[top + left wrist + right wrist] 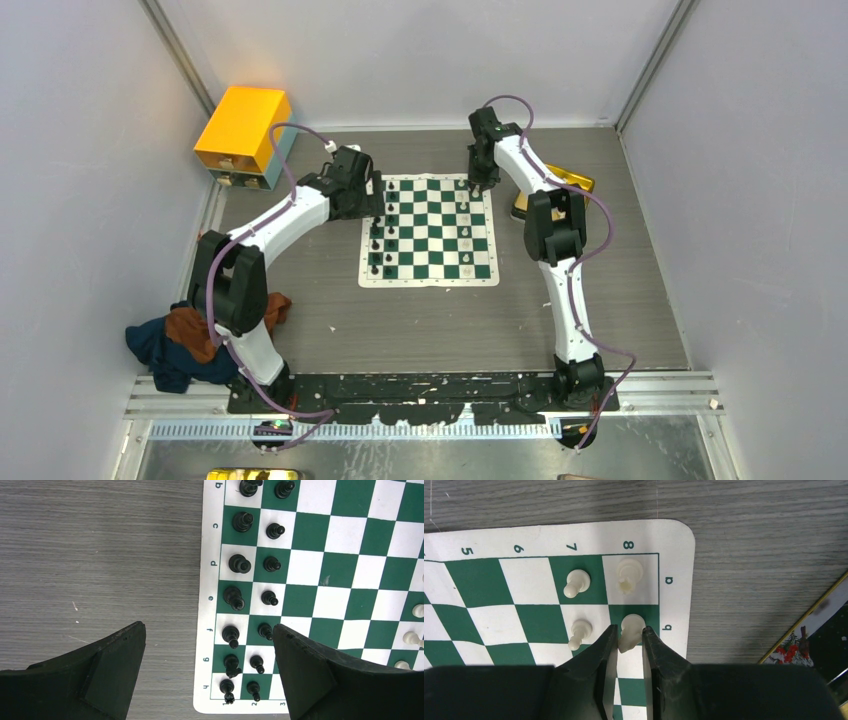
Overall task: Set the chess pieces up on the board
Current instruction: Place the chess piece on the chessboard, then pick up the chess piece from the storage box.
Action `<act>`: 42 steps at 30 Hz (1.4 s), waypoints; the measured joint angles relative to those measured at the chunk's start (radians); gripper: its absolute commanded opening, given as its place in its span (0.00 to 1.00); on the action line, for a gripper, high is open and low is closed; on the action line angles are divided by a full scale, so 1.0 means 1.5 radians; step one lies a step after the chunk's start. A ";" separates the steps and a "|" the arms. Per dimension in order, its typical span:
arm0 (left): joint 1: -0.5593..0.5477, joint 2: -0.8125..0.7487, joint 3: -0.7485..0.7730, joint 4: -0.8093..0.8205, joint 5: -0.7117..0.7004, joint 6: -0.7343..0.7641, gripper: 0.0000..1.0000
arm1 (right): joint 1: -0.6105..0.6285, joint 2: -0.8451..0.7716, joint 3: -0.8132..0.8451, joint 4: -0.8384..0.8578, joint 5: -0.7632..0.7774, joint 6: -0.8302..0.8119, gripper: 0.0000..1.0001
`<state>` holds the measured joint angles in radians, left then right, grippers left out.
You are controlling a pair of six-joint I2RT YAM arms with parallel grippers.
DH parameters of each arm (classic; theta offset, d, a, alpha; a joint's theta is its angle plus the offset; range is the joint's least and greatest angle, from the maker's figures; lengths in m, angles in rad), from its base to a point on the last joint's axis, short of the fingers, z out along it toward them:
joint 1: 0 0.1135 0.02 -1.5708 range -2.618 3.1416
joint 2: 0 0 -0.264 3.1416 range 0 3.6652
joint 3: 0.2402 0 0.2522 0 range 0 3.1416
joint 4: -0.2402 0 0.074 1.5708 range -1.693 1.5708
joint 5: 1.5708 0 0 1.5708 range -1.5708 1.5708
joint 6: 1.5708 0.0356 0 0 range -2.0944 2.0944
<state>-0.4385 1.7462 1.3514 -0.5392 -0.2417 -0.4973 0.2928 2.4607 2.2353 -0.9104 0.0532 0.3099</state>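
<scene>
The board (430,232) lies flat in the middle of the table. Black chess pieces (378,235) fill its two left columns, and white ones (465,235) stand along its right side. My left gripper (368,192) hovers open over the board's left edge (208,626), with the black pieces (240,562) below and nothing between its fingers. My right gripper (480,185) is at the far right corner, shut (630,628) on a white piece (633,621) that stands on the b8 square. A white rook (630,571) and two pawns (576,582) stand beside it.
An orange-yellow box (243,130) stands at the far left corner. A yellow tray (572,180) lies just right of the board, and its edge (819,635) shows in the right wrist view. A heap of cloth (190,340) lies by the left arm's base. Enclosure walls close in all round.
</scene>
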 measured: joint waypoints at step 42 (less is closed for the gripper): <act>0.000 -0.033 -0.023 0.011 0.002 -0.013 0.98 | -0.219 -0.280 -0.181 0.051 0.064 -0.008 0.42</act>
<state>-0.4385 1.6970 1.3174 -0.5220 -0.2386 -0.5163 -0.0353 2.0411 1.9640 -0.8341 0.1490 0.2985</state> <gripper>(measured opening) 0.978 0.415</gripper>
